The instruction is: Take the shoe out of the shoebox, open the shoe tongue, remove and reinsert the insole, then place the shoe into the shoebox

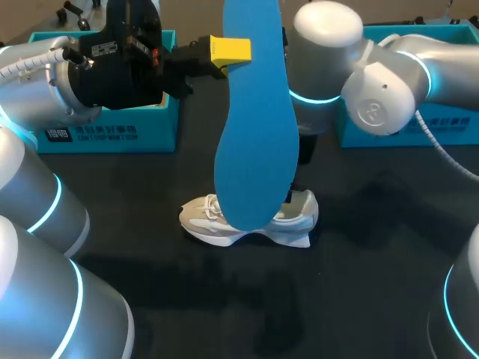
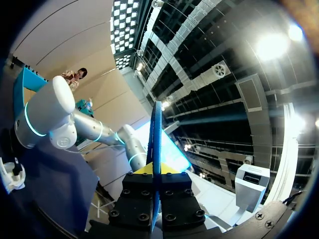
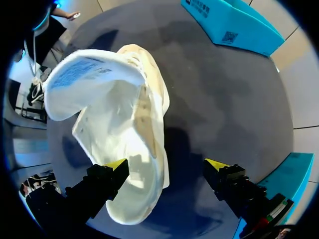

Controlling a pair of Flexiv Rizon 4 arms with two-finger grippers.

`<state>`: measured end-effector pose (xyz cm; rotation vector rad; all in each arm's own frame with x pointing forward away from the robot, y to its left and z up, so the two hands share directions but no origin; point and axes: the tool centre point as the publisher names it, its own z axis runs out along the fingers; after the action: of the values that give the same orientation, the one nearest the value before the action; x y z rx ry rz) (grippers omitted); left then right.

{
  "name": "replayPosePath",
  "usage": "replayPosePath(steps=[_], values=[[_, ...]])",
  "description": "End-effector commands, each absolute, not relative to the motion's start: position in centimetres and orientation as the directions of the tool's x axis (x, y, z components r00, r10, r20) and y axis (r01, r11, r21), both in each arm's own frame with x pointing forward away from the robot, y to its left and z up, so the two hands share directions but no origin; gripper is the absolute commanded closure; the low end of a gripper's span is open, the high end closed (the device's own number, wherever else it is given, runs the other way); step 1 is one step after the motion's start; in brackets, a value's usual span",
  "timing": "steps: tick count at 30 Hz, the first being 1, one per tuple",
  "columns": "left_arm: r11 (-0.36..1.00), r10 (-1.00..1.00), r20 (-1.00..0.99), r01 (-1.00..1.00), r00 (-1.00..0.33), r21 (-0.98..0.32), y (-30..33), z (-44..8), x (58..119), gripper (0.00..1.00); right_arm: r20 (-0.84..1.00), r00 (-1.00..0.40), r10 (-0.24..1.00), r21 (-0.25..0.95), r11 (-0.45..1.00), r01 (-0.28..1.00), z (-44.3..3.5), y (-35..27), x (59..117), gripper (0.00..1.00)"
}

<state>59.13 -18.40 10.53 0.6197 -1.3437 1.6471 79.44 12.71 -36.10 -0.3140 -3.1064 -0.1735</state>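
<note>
in the middle of the table point(image 1: 359, 284) you have the white shoe point(image 1: 208, 223), sole down on the dark top and outside both boxes. its laced front points toward the table's left edge and its heel toward the right edge. from the right wrist view, the tongue point(image 3: 84, 79) stands lifted away from the opening with its printed label showing, and you can see down into the pale inside of the shoe.

just above the shoe hangs your right gripper point(image 3: 167, 167), fingers spread wide and gripping nothing. one yellow tip is over the shoe's opening, but you cannot tell whether it touches the lining. the other tip stands out over bare table beside the shoe. in the head view this gripper is mostly hidden behind the insole. its right arm point(image 1: 374, 82) comes in from the far right corner and bends down toward the middle.

over the shoe, the blue insole point(image 1: 254, 134) hangs upright, its lower end well above the shoe's opening and its upper end high above the table. your left gripper point(image 1: 228, 51) holds it near the upper end, yellow tips pressed on both faces. the left wrist view shows the insole edge-on, clamped between the two black fingers. the left arm point(image 1: 45, 82) reaches across from the table's left side.

along the far edge stand two teal boxes, well apart from the shoe: the left shoebox point(image 1: 112, 131) behind the left arm and the right shoebox point(image 1: 419, 134) under the right arm.
</note>
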Motion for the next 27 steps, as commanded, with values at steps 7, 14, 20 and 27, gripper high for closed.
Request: replayPosePath(steps=[7, 14, 20, 27], values=[[-0.024, 0.321, 0.82, -0.869, -0.475, -0.494, -18.9, 10.9, 58.5, 1.0, 0.039, -0.973, 0.228, 0.089, 0.969, 0.231, -38.2, 13.7, 79.5, 0.04], [-0.024, 0.321, 0.82, -0.869, -0.475, -0.494, -18.9, 10.9, 58.5, 1.0, 0.067, -0.967, 0.248, 0.088, 0.963, 0.253, -39.0, 13.9, 79.2, 0.66], [-0.024, 0.321, 0.82, -0.869, -0.475, -0.494, -18.9, 10.9, 58.5, 1.0, 0.086, -0.961, 0.262, 0.086, 0.959, 0.27, -39.2, 14.1, 79.0, 1.0], [-0.024, 0.321, 0.82, -0.869, -0.475, -0.494, -18.9, 10.9, 58.5, 1.0, 0.123, -0.939, 0.32, 0.085, 0.94, 0.332, -38.7, 14.4, 78.3, 1.0]])
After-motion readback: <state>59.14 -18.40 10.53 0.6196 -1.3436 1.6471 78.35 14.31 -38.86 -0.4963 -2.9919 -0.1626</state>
